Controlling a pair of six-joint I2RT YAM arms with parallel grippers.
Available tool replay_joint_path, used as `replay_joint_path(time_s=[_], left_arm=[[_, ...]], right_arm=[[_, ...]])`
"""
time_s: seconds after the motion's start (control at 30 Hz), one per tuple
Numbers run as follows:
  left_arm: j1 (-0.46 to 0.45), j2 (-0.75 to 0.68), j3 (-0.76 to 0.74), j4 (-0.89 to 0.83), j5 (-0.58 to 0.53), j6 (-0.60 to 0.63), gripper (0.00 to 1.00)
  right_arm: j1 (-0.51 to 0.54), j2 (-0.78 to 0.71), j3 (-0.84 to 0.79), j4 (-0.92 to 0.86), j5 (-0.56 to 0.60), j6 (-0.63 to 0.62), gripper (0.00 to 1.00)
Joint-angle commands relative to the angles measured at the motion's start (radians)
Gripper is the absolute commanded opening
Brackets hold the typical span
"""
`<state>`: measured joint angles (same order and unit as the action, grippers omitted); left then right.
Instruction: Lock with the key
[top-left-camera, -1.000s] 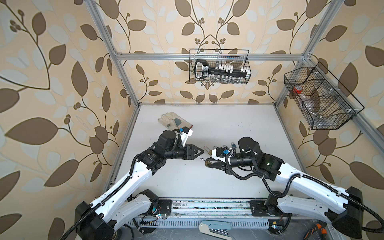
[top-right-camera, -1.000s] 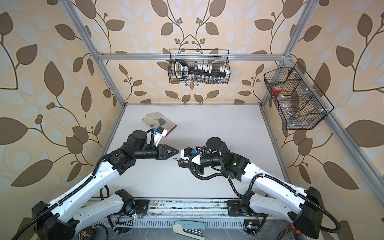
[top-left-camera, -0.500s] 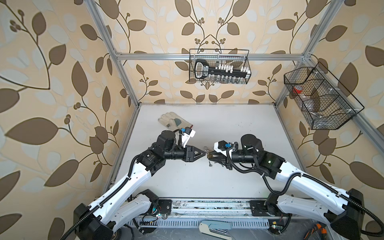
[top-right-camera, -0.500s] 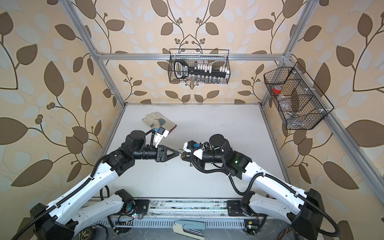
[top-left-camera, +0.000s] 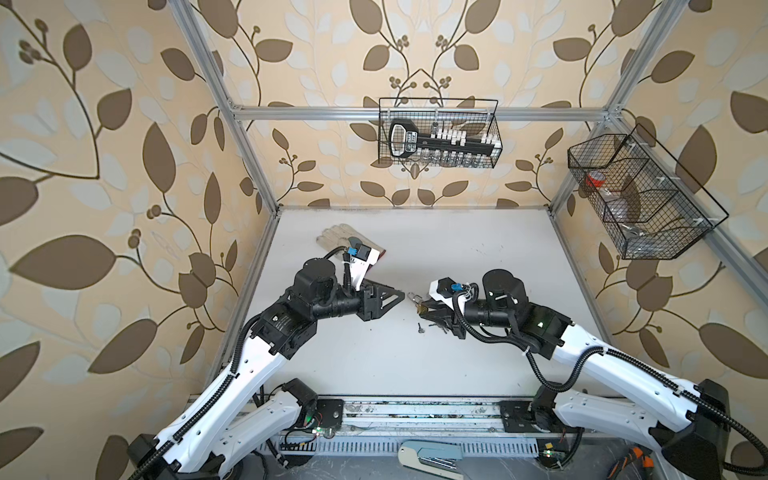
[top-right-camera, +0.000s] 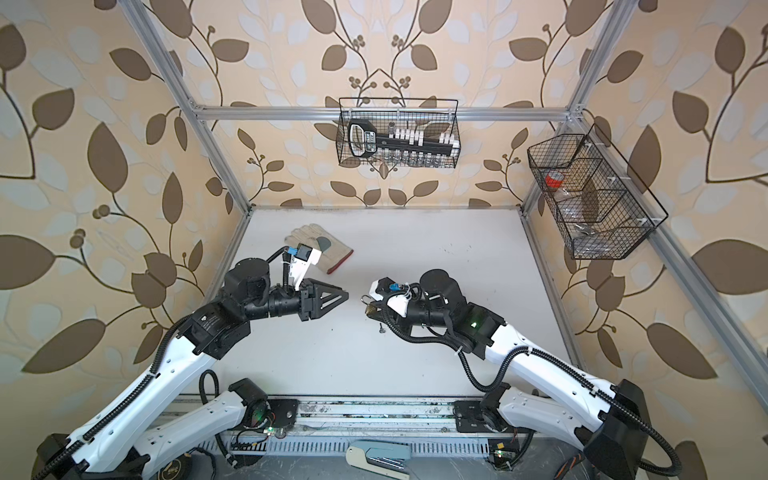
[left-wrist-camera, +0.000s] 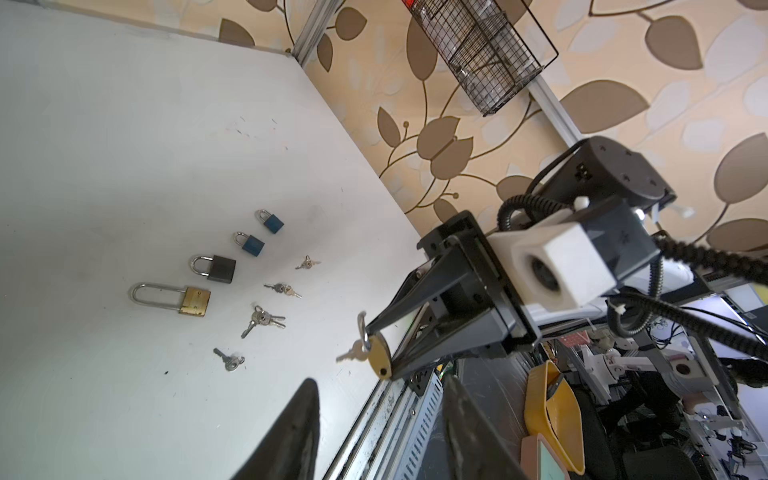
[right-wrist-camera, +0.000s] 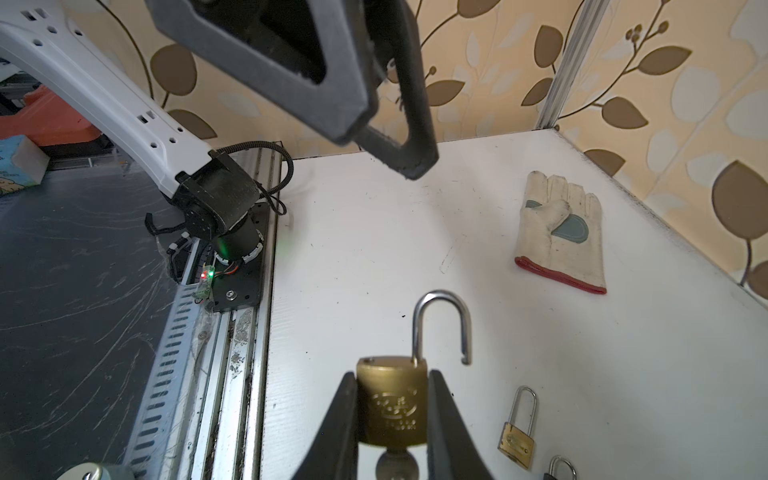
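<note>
Left gripper has backed off, jaws spread, empty — small brass padlock stays pinched at the right gripper's tips, silver key left in its base, steel shackle open ahead — pressing shut and turning remain.

Bright, soft light everywhere — shadows on the flat white table are faint. Silver metal frame bars bend near the edges. Close up, the black left gripper fingers look blurry.
</note>
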<state>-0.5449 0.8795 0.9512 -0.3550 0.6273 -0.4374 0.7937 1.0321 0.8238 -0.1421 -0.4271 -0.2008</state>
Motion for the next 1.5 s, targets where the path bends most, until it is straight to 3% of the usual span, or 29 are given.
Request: replay_joint_path(time_s=[0.0, 0.5, 1.1, 1.27, 1.4, 1.47], left_arm=[[-0.010, 0.062, 0.060, -0.050, 0.000, 0.055, 0.46], [-0.091, 0.163, 0.101, -0.096, -0.031, 0.061, 0.49], [-0.094, 0.207, 0.112, -0.167, -0.087, 0.075, 0.41], [-0.094, 0.184, 0.104, -0.170, -0.095, 0.077, 0.37], [-0.093, 0.095, 0.090, -0.171, -0.233, 0.052, 0.35], [-0.093, 0.032, 0.070, -0.151, -0.292, 0.042, 0.40]], right_arm=[[-0.002, 0.009, -0.011, -0.017, -0.028, -0.011, 0.00], [0.029, 0.016, 0.022, -0.038, -0.018, -0.086, 0.00], [0.048, -0.062, -0.004, -0.014, 0.007, -0.121, 0.00], [0.048, -0.075, -0.014, -0.006, 0.063, -0.087, 0.00], [0.034, -0.073, -0.009, -0.022, 0.090, -0.037, 0.00], [0.017, -0.074, -0.011, -0.024, 0.083, -0.013, 0.00]])
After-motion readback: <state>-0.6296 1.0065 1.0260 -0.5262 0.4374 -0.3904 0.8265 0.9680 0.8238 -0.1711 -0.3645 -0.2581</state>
